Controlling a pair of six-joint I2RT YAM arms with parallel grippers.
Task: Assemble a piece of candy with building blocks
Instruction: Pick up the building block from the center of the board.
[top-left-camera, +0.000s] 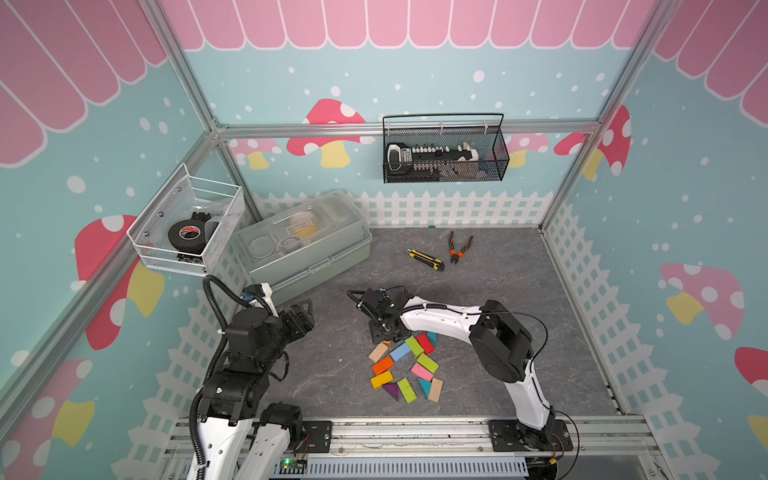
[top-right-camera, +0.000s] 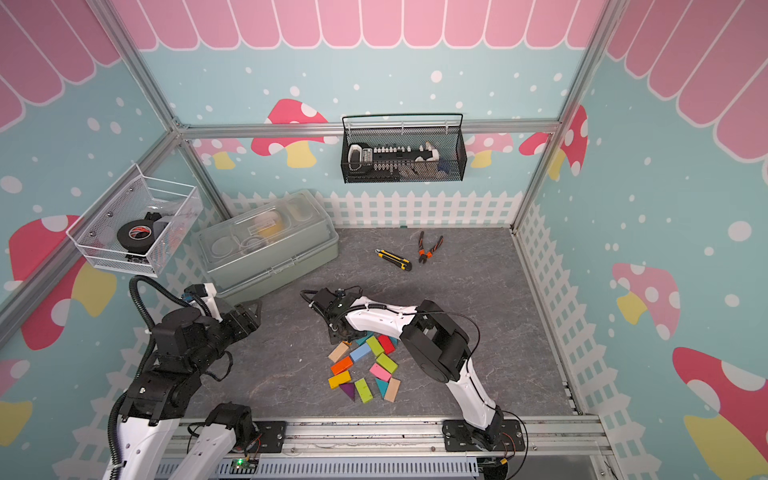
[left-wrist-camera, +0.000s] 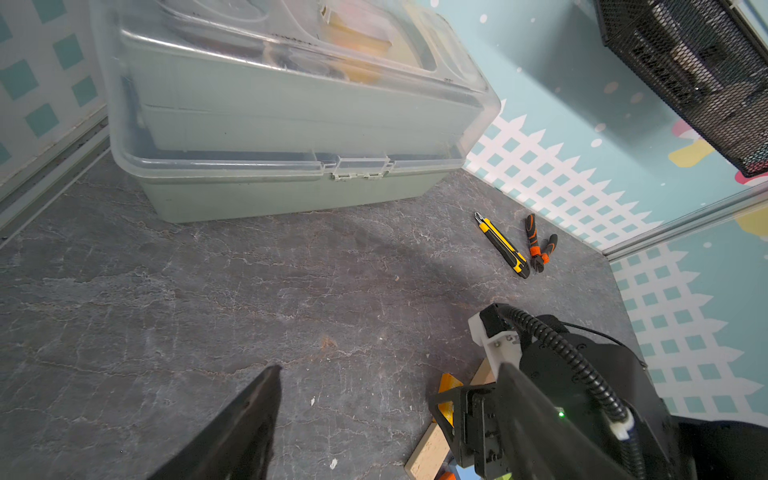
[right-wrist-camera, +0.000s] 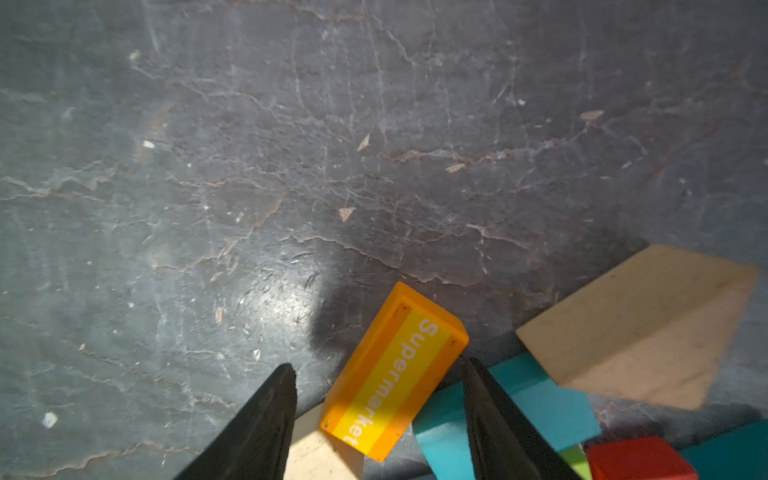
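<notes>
Orange "Supermarket" block (right-wrist-camera: 395, 374) lengthwise between right gripper (right-wrist-camera: 380, 372) fingers

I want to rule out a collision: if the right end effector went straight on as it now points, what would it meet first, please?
Probably the orange Supermarket block, lying between the open right end effector fingers; depth is unclear.

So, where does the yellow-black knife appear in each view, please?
Top views: knife lies on the far floor, just left of the pliers.
Left wrist view: knife at right of middle, beside the pliers.
Right wrist view: not in it.
Shared landmark: the pliers.
</notes>
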